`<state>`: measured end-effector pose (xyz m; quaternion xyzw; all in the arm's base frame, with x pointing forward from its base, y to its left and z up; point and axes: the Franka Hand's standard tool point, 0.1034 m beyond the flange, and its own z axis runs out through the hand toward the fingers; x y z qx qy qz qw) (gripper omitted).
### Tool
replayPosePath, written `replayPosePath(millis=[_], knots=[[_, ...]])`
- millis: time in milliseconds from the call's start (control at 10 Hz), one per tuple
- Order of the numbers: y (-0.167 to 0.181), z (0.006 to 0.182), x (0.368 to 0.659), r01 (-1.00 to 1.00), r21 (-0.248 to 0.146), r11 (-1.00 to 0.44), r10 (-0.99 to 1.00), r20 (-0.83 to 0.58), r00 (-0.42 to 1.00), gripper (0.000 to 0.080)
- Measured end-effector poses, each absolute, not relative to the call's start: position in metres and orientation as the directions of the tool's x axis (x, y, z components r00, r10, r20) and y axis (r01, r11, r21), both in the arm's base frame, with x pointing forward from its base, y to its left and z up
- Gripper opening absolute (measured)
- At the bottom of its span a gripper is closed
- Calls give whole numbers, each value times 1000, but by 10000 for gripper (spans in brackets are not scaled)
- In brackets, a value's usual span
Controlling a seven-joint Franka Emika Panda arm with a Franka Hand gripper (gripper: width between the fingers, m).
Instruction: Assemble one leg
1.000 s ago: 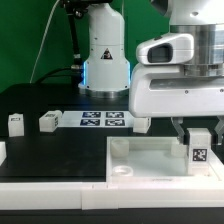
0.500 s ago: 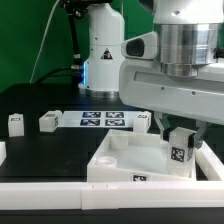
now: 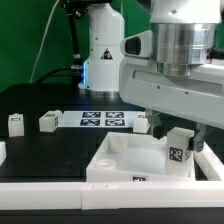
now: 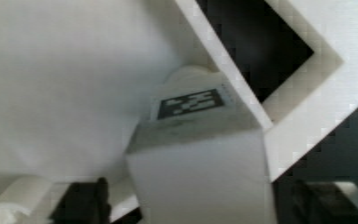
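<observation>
My gripper (image 3: 181,134) is opening around a leg (image 3: 180,151), a small white blocky peg with a black-and-white tag facing the camera. The leg is upright at the right corner of the large white square panel (image 3: 118,158); I cannot tell whether the leg touches the panel. In the wrist view the leg (image 4: 197,150) is in the space between the two dark fingers (image 4: 66,200), with its tag showing and the white panel (image 4: 69,70) behind it. Two more legs (image 3: 16,123) (image 3: 48,121) lie on the black table at the exterior view's left.
The marker board (image 3: 103,120) lies flat behind the panel, with a small white part (image 3: 143,122) at its right end. The robot's white base (image 3: 105,50) stands at the back. A white rail (image 3: 45,190) runs along the front edge.
Over the second the arm has swung to the exterior view's left with the leg in it, and the panel has shifted left and turned. In the last half second almost nothing moved.
</observation>
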<state>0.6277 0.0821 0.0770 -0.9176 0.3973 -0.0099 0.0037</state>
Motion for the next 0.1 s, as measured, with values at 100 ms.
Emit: replayPosePath(millis=[100], knots=[[82, 77, 628, -729, -15, -684, -729, 15, 684, 565]])
